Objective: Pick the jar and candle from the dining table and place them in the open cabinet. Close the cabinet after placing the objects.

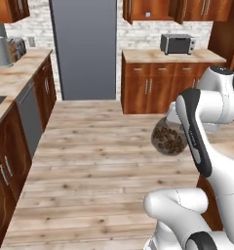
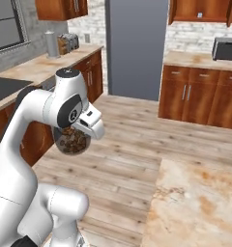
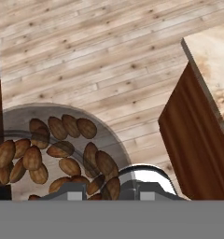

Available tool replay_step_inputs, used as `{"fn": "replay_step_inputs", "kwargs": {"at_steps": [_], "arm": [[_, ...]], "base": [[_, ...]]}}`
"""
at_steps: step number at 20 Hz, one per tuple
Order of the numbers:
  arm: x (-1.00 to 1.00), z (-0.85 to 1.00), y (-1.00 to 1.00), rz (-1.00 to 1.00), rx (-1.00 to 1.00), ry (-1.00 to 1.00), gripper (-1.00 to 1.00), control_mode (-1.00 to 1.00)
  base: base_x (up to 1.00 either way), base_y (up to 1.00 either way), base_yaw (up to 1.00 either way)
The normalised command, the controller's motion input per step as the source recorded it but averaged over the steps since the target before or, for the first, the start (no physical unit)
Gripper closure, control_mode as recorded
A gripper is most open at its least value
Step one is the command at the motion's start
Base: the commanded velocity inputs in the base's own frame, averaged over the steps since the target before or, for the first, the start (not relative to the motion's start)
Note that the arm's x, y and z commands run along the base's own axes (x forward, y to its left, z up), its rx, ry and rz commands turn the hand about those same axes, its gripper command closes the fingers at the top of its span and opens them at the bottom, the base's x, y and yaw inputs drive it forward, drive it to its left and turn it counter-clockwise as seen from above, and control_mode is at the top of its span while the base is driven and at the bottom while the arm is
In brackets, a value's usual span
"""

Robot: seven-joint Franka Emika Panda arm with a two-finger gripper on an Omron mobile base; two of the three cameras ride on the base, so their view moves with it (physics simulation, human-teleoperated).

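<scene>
One jar (image 1: 168, 137) is what you have in the gripper (image 3: 107, 189): a round clear glass jar of brown, almond-like lumps, hanging under the hand above the plank floor (image 1: 99, 161), not resting on anything. In the hand view it sits at about 8 o'clock, pressed against the gripper base; the fingers are clamped on it, though you cannot see the tips themselves.

Below you is a pale wood plank floor running between runs of reddish-brown cabinetry. You can see the marbled beige-and-orange worktop (image 2: 200, 202) of the dining table at 5 o'clock in the right base view, and its corner and dark wood side at 3 o'clock in the hand view, well apart from the jar.

Around the room you can count one tall grey door (image 1: 83, 49) at 12 o'clock, one toaster oven (image 1: 177, 44) on the far worktop at 1 o'clock, one grey paper towel holder and one toaster (image 1: 17, 47) on the left worktop at 10 o'clock. Wall cabinets (image 1: 158, 10) hang above the toaster oven, with a whitewashed brick wall (image 1: 138, 31) behind.
</scene>
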Motion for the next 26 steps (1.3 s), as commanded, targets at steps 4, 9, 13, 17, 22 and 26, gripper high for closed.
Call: {"fn": "replay_step_inputs", "kwargs": {"at_steps": [4, 9, 13, 17, 22, 26], "arm": [[0.00, 0.00, 0.00, 0.00, 0.00, 0.00, 1.00, 1.00], [0.00, 0.00, 0.00, 0.00, 0.00, 0.00, 1.00, 1.00], [0.00, 0.00, 0.00, 0.00, 0.00, 0.00, 1.00, 1.00], [0.00, 0.00, 0.00, 0.00, 0.00, 0.00, 1.00, 1.00], [0.00, 0.00, 0.00, 0.00, 0.00, 0.00, 1.00, 1.00], [0.00, 0.00, 0.00, 0.00, 0.00, 0.00, 1.00, 1.00]], "base": [[0.53, 0.00, 0.00], [0.49, 0.00, 0.00], [0.48, 0.00, 0.00], [0.46, 0.00, 0.00], [0.45, -0.01, 0.00], [0.43, -0.04, -0.01]]}}
